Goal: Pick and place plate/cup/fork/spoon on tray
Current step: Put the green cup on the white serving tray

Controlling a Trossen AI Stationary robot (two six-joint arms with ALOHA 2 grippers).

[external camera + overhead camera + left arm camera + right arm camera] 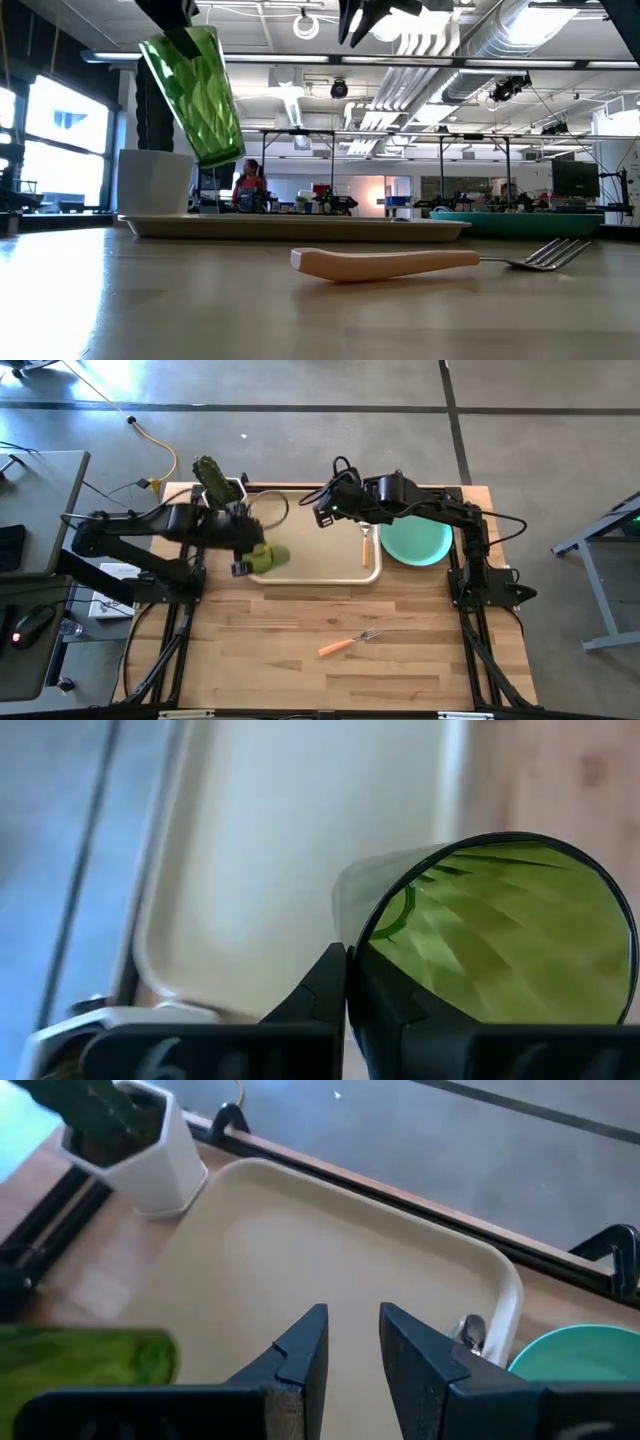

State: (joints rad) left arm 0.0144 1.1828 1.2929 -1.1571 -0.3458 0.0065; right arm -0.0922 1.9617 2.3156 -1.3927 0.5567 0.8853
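Left gripper (243, 563) fingers clamp the translucent green textured cup (266, 557), tilted, aloft over the beige rimmed plastic tray (330, 565) near the desk's far edge. Right gripper (350, 1342) slightly parted, empty.

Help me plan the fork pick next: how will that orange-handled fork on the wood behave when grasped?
The fork lies flat on the bare table, so it probably offers little height to pinch. Its metal tines look stiff. The rounded handle may slide or pivot on the smooth wood if nudged.
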